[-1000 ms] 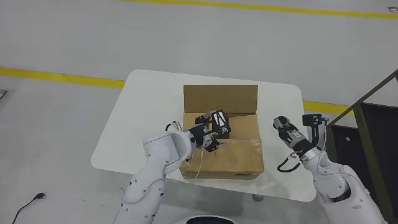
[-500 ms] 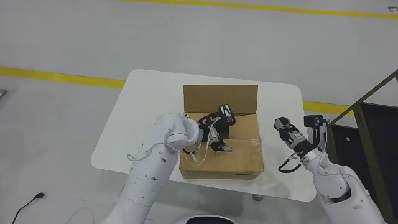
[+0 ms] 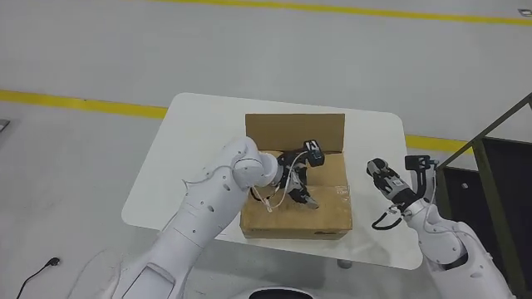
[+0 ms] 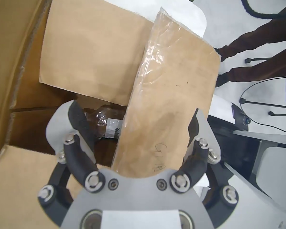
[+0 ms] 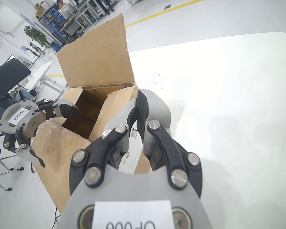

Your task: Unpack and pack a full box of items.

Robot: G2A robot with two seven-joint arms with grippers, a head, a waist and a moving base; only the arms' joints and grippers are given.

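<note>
The cardboard box stands at the centre of the top view on a white, round-cornered counter. It is the task's thing, and it is partly open. Its rear flap stands upright. A side flap is folded inward over the opening.

**Left gripper.** The left gripper hangs over the box mouth with its fingers spread. In the left wrist view, the left gripper straddles a front flap faced with clear tape. One finger is inside the box and the other is outside. No clamping on the flap can be confirmed. This position probably serves to lift the flap clear and expose the contents.

**Contents.** A clear-wrapped item with a white label lies in the dark gap below the flaps, at the lower left of the left wrist view. Nothing has been set out on the counter, so unpacking appears to be at an early stage.

**Right gripper.** The right gripper sits right of the box above the bare counter. Its fingers are pressed together on nothing. In its own view, the right gripper faces the box side, apart from it, probably on standby.

**Surroundings.** The floor is pale grey with yellow lines. Shelving and workbenches occupy the upper left of the right wrist view.
</note>
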